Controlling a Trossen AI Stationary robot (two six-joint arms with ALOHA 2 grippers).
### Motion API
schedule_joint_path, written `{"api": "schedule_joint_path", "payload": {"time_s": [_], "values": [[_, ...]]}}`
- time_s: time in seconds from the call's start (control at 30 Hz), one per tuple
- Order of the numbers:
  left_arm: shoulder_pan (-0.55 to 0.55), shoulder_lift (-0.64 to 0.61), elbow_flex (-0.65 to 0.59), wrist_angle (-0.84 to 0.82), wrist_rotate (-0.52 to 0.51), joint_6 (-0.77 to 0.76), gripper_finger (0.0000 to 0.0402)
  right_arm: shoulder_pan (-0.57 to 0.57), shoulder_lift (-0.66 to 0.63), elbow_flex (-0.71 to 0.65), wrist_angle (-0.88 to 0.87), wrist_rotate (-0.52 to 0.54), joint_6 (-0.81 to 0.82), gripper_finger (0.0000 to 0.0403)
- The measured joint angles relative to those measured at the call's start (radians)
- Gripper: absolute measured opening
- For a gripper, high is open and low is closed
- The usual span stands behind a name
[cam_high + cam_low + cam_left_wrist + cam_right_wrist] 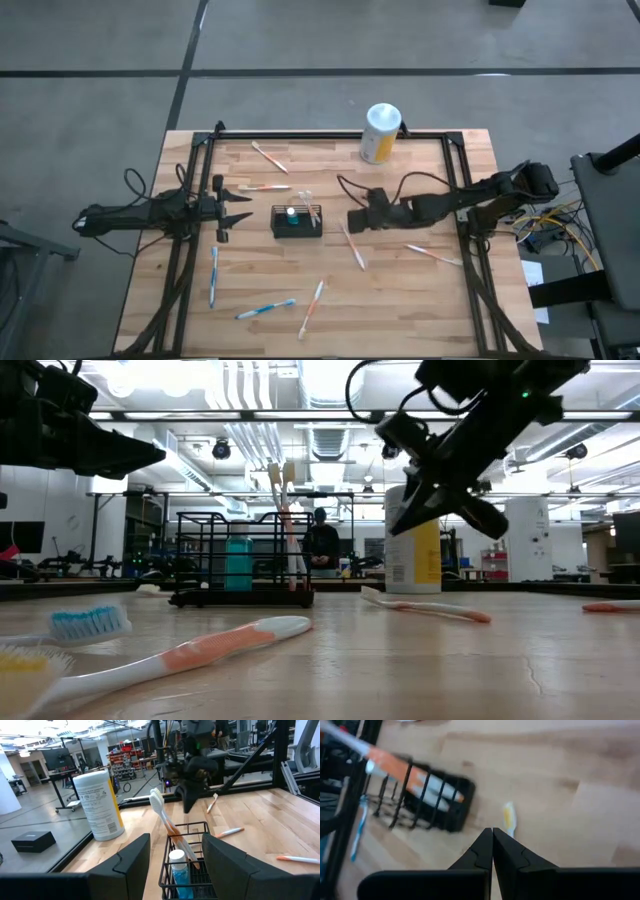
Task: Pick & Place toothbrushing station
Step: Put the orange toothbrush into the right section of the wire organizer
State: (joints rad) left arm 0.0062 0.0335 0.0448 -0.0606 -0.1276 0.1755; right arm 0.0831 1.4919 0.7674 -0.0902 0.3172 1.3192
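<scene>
Two grippers are seen on either side of the toothbrushing station [297, 221], a small black wire-mesh basket standing near the middle of the tabletop [420, 300]. The left gripper [243, 207] is held just to the basket's left, its fingers [131, 862] partly open with nothing gripped between them; the basket's near end is framed in the gap. The right gripper [352, 221] is raised above the tabletop just to the basket's right, its fingers pressed fully together and empty. Two toothbrushes [170, 822] and a blue tube [179, 872] are stood in the basket. Loose toothbrushes [265, 310] are scattered over the tabletop, and a white-topped canister [380, 133] stands at the far edge.
</scene>
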Motion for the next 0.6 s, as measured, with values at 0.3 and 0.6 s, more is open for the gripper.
{"api": "schedule_joint_path", "payload": {"time_s": [0.3, 0.6], "values": [[0.0, 0.0, 0.0, 0.0, 0.0, 0.0, 0.0186, -0.074, 0.037, 0.052, 0.015, 0.0, -0.121, 0.004], [0.0, 0.003, 0.0, 0.0, 0.0, 0.0, 0.0186, -0.093, 0.09, 0.067, 0.013, -0.028, -0.169, 0.0135]]}}
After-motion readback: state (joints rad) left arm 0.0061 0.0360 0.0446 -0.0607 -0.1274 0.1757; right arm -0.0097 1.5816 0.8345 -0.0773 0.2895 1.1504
